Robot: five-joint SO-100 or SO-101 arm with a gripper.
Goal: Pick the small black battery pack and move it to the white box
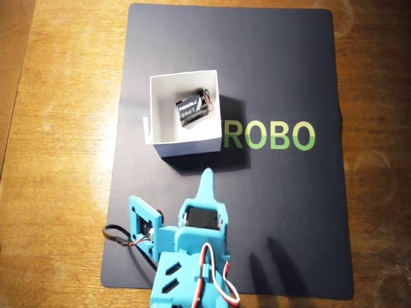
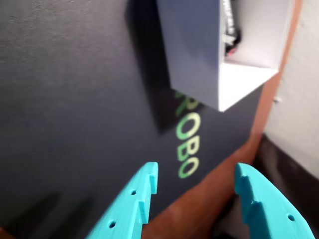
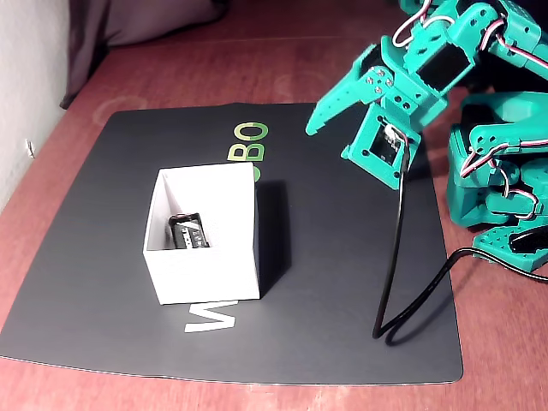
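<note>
Overhead view: the battery pack [image 1: 193,107] lies inside the white box [image 1: 186,149] on the dark mat [image 1: 289,212]; the teal gripper [image 1: 207,181] sits just below the box, its spread hidden. Wrist view: the two fingers [image 2: 133,201] stand apart, holding nothing, over bare mat beside the green lettering [image 2: 185,144]. Fixed view: the gripper hangs above the mat, and a black cable [image 3: 398,257] loops down.

Overhead view looks straight down on the black mat [image 1: 282,212], arm base at 6 o'clock; the fixed view faces the mat obliquely from the side, arm at 2 o'clock; the close, blurred wrist view shares the white box [image 2: 234,87] with both.
</note>
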